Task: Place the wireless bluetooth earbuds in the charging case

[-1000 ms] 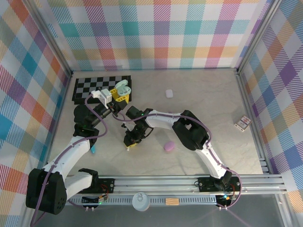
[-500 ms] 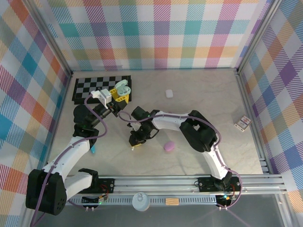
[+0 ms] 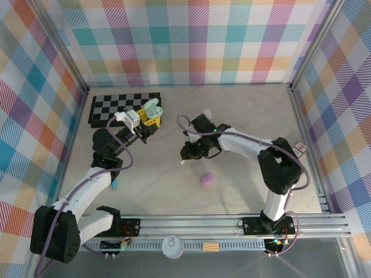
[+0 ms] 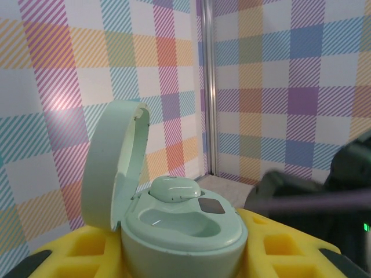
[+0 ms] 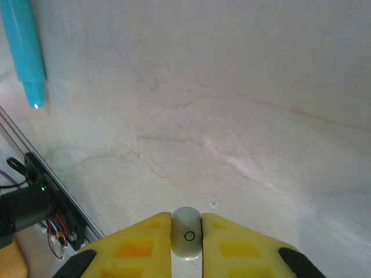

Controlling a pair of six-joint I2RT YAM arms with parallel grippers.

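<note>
My left gripper [image 4: 185, 258] is shut on a mint-green charging case [image 4: 191, 234], held upright with its lid [image 4: 116, 162] swung open. One mint earbud [image 4: 174, 188] sits in the far well; the near well is empty. In the top view the case [image 3: 151, 108] hovers by the checkerboard, above the left gripper [image 3: 148, 120]. My right gripper [image 5: 186, 223] is shut on a pale earbud [image 5: 186, 238], pinched between its yellow fingers above the bare tabletop. From above, the right gripper [image 3: 185, 157] hangs mid-table, to the right of the case.
A purple case [image 3: 206, 179] lies just right of the right gripper, a white case [image 3: 207, 114] farther back. A checkerboard mat [image 3: 110, 107] lies at the back left. A teal cylinder [image 5: 24, 49] lies near the left arm, and a small card box [image 3: 297, 150] by the right rail.
The right arm swung right and away from the front edge, carrying the pale earbud off the table. The left gripper with the case barely moved.
</note>
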